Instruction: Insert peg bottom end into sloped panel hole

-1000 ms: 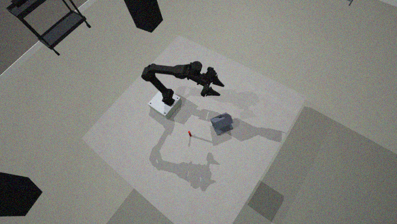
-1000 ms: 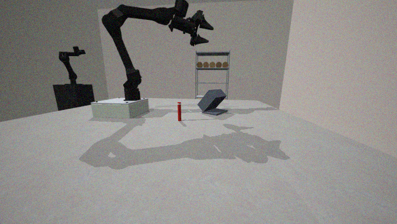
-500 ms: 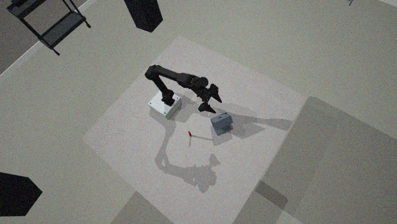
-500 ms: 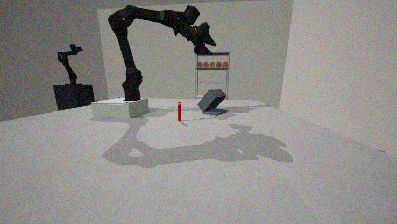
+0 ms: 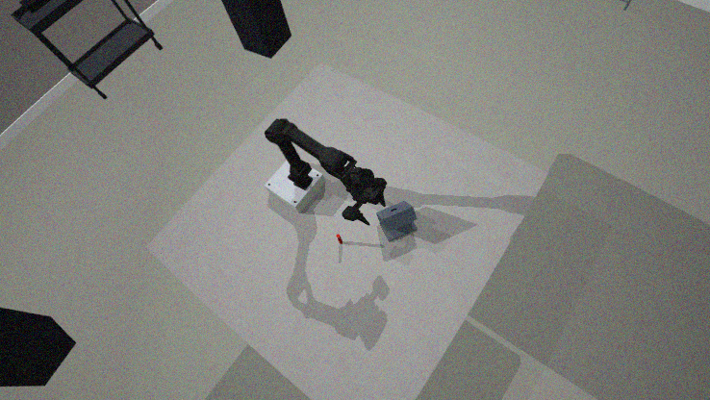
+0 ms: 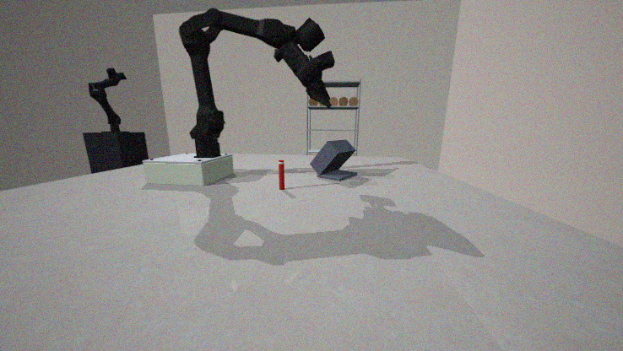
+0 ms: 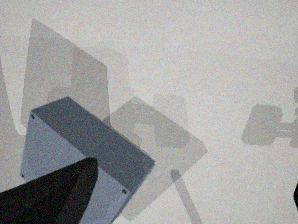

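Note:
The red peg [image 5: 339, 238] [image 6: 281, 176] stands upright on the table, with a pale band near its top. The blue-grey block with the sloped panel [image 5: 398, 224] [image 6: 331, 158] [image 7: 107, 140] stands to the right of the peg in the exterior view. A dark hole [image 5: 393, 210] shows in its face in the top view. In the wrist view, a finger covers part of the face and I cannot see the hole. My gripper [image 5: 376, 214] [image 6: 329, 105] [image 7: 197, 178] is open and empty, tilted downward, well above the block and the peg. The peg is out of the wrist view; only a thin shadow shows.
The arm's white base [image 5: 288, 186] [image 6: 174, 170] stands on the table [image 5: 239, 258] [image 6: 262, 305], left of the peg in the exterior view. A shelf rack [image 6: 358, 131] and another arm on a dark stand [image 6: 105, 152] are in the background. The arm casts broad shadows.

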`<action>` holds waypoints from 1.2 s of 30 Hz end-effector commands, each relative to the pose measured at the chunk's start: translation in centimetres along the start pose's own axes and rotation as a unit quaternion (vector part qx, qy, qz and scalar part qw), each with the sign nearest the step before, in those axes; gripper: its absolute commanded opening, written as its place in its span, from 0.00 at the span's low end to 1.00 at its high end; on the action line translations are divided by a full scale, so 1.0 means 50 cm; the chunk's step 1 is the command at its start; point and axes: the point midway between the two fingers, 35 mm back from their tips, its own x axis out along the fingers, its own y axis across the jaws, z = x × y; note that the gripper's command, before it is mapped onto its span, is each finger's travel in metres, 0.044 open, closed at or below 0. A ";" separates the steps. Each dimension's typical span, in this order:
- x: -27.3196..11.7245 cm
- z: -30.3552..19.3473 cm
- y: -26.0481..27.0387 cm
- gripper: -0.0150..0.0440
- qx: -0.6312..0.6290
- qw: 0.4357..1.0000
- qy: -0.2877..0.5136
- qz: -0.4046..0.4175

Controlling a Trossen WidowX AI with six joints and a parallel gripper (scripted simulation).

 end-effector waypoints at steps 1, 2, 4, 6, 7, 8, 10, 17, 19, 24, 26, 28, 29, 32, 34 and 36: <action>0.033 -0.047 -0.031 1.00 0.041 0.998 0.052 -0.008; 0.038 -0.056 -0.038 1.00 0.051 0.997 0.062 -0.011; 0.047 -0.075 -0.053 1.00 0.071 0.994 0.082 -0.016; 0.055 -0.094 -0.067 1.00 0.092 0.990 0.102 -0.020; 0.059 -0.104 -0.074 1.00 0.102 0.988 0.112 -0.023; 0.063 -0.113 -0.081 1.00 0.113 0.986 0.122 -0.025; 0.070 -0.132 -0.094 1.00 0.135 0.980 0.143 -0.030; 0.088 -0.201 -0.137 1.00 0.214 0.952 0.212 -0.049; 0.091 -0.220 -0.148 1.00 0.235 0.943 0.230 -0.054; 0.093 -0.266 -0.174 1.00 0.284 0.918 0.270 -0.067; 0.093 -0.284 -0.183 1.00 0.303 0.906 0.286 -0.071; 0.092 -0.302 -0.192 1.00 0.322 0.894 0.301 -0.076; 0.091 -0.311 -0.196 1.00 0.332 0.888 0.309 -0.078; 0.090 -0.330 -0.204 1.00 0.354 0.873 0.326 -0.084; 0.090 -0.331 -0.204 1.00 0.355 0.872 0.327 -0.084; 0.090 -0.331 -0.204 1.00 0.355 0.872 0.327 -0.084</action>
